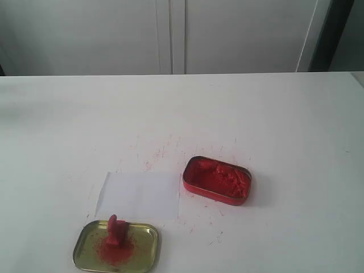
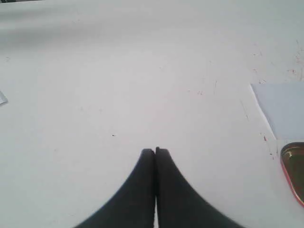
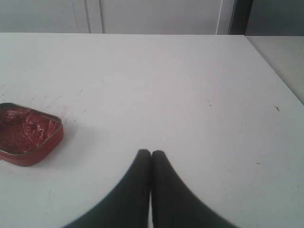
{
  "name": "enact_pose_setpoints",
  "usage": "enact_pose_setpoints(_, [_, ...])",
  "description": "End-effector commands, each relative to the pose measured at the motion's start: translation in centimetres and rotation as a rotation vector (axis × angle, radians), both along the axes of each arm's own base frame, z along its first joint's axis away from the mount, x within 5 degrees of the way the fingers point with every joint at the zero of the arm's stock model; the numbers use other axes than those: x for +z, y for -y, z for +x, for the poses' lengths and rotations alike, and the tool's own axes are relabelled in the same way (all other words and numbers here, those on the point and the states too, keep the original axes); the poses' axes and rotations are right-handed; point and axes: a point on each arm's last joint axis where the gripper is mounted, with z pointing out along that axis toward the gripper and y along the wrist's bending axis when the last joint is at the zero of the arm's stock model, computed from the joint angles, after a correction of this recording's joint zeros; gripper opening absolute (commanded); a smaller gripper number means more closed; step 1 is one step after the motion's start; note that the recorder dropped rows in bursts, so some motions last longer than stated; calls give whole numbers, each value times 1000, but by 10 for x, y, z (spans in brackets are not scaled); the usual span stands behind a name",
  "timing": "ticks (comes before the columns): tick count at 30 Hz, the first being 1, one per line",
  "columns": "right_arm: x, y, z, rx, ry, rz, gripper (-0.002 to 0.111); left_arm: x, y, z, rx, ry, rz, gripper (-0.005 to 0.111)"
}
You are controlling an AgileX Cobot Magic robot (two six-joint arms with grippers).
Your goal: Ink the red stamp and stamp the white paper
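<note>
The red stamp (image 1: 117, 230) lies in the gold lid (image 1: 116, 246) at the front left of the exterior view, amid red powder. The white paper (image 1: 140, 195) lies flat just behind the lid; one corner of the paper (image 2: 283, 108) shows in the left wrist view, beside the lid's rim (image 2: 292, 168). The red tin of paste (image 1: 217, 179) stands open to the right of the paper, and the tin (image 3: 26, 134) also shows in the right wrist view. My left gripper (image 2: 155, 151) and right gripper (image 3: 151, 153) are both shut and empty over bare table. Neither arm shows in the exterior view.
Red smudges and scratches mark the white table (image 1: 273, 125) around the paper and tin. Grey cabinet doors (image 1: 170, 34) stand behind the table's far edge. The table's right edge (image 3: 273, 66) shows in the right wrist view.
</note>
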Motion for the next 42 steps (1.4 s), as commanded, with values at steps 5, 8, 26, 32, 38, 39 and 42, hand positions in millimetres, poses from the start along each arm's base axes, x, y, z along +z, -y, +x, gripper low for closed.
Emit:
enact_pose_setpoints(5, [0,0,0,-3,15,6,0,-1,0,0,2,-2,-7,0])
enact_pose_setpoints(8, [0,0,0,-3,15,6,0,-1,0,0,2,-2,-7,0])
enact_pose_setpoints(26, [0,0,0,-3,15,6,0,6,-1,3,14,88,-11,0])
enact_pose_setpoints(32, [0,0,0,-3,15,6,0,28,-4,6,46,328,-24,0])
enact_pose_setpoints(38, [0,0,0,-3,15,6,0,34,-4,6,54,390,-27,0])
enact_pose_setpoints(39, [0,0,0,-3,15,6,0,34,-4,6,54,390,-27,0])
enact_pose_setpoints(42, [0,0,0,-3,15,6,0,34,-4,6,54,390,-27,0])
